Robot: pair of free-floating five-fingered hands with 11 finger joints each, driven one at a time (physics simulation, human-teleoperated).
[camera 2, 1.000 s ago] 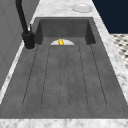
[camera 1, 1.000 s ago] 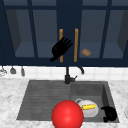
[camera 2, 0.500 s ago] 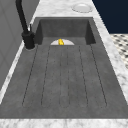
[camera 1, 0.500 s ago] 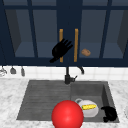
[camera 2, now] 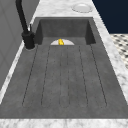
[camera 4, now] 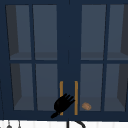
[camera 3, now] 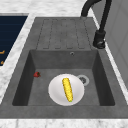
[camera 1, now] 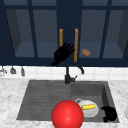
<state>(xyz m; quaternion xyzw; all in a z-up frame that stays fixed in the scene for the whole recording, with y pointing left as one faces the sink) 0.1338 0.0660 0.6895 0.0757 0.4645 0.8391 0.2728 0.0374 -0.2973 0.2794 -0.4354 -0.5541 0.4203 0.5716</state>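
- Left hand (camera 1: 62,54), matte black, fingers spread and straight, grasping nothing; it hangs before the two slim brass-coloured bar handles, covering the lower end of the left handle (camera 1: 61,37); the right handle (camera 1: 76,45) stands just beside its fingertips
- Right hand (camera 1: 109,113), nearer the camera, in front of the sink's near right corner; I cannot tell how its fingers stand
- Wall cabinet (camera 4: 68,37): dark blue, glazed doors; one brown rounded lump (camera 1: 86,52) on its shelf
- One round white plate (camera 3: 56,93) carrying one ribbed yellow corn cob (camera 3: 67,89)
- One glossy red ball (camera 1: 67,115); one black curved faucet (camera 3: 101,30); grey speckled sink (camera 2: 65,82), grooved drainboard
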